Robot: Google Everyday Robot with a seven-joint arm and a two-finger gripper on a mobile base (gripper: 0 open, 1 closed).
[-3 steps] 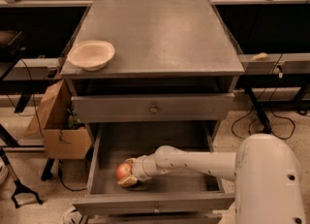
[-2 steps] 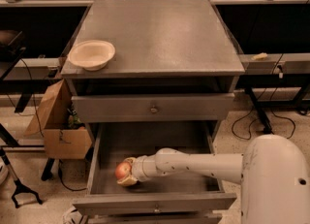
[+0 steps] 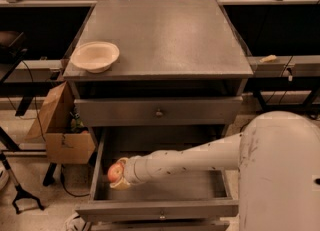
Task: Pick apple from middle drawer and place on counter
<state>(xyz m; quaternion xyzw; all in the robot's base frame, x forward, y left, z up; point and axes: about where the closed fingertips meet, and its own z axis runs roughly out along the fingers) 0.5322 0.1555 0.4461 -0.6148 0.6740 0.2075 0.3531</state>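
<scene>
**Grey counter (image 3: pixel 170 30) awaited as apple (image 3: pixel 114 172) is gripped low in drawer**

The speckled counter is seen above a partly open top drawer (image 3: pixel 159 111). Below it, the middle drawer (image 3: pixel 200 187) is pulled open, and the robot's white arm (image 3: pixel 190 161) is stretched across it from the right. A cream bowl (image 3: pixel 95 56) is set at the counter's left edge. The gripper (image 3: pixel 120 175) is closed around the apple, close to the drawer's left wall. A knock against that wall, or against the top drawer's front on the way up, is judged the main risk, since the fruit could be jarred loose. The bowl could be struck if placement drifts left.
</scene>
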